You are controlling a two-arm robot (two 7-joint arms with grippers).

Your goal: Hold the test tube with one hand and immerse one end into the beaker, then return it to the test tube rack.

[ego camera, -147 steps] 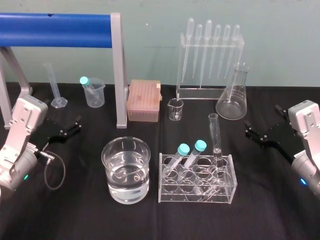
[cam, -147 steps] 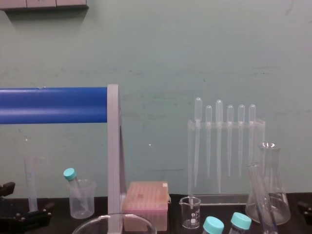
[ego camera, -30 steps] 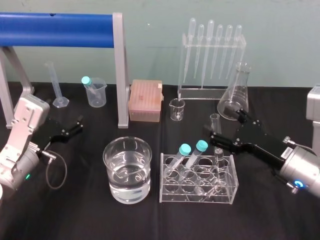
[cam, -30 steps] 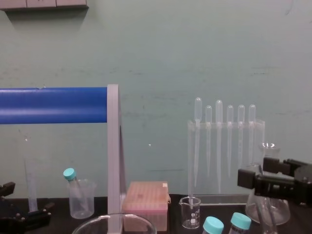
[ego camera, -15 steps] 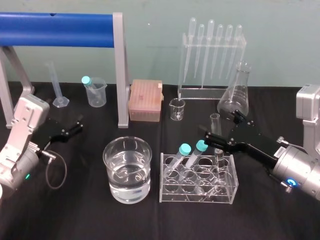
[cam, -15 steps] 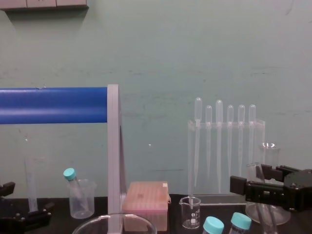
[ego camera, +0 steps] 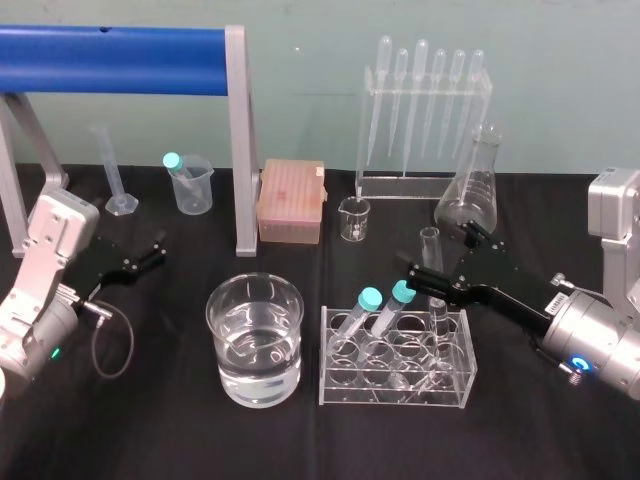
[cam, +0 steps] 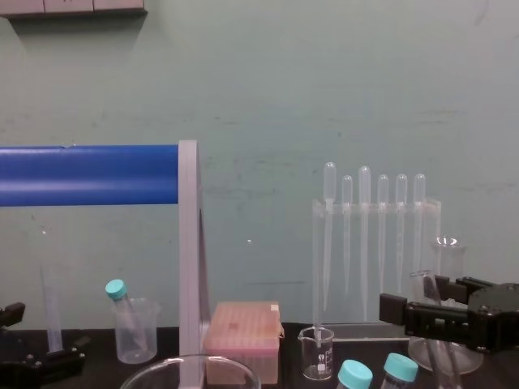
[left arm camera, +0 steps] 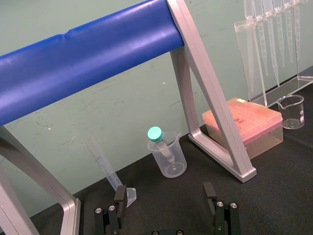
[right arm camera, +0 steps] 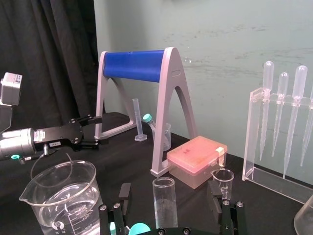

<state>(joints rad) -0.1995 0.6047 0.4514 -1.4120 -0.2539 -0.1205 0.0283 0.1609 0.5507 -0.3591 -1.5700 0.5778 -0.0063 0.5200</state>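
Head view: tube [ego camera: 431, 246] stands in rack [ego camera: 360, 390], centre-right; right end effector [ego camera: 440, 252] released, fingers [ego camera: 418, 275] straddling it, not yet gripping. Lower centre, beaker [ego camera: 212, 320] part-full of clear liquid. Far left, left end effector [ego camera: 150, 250] parked, released. Right wrist view: tube between spread fingers. Dip and return both remain.

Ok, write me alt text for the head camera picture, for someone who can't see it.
The right gripper is open around the top of a clear test tube standing in a plastic rack on a black table. A large beaker of clear liquid sits left of the rack, and the left gripper rests open farther left.
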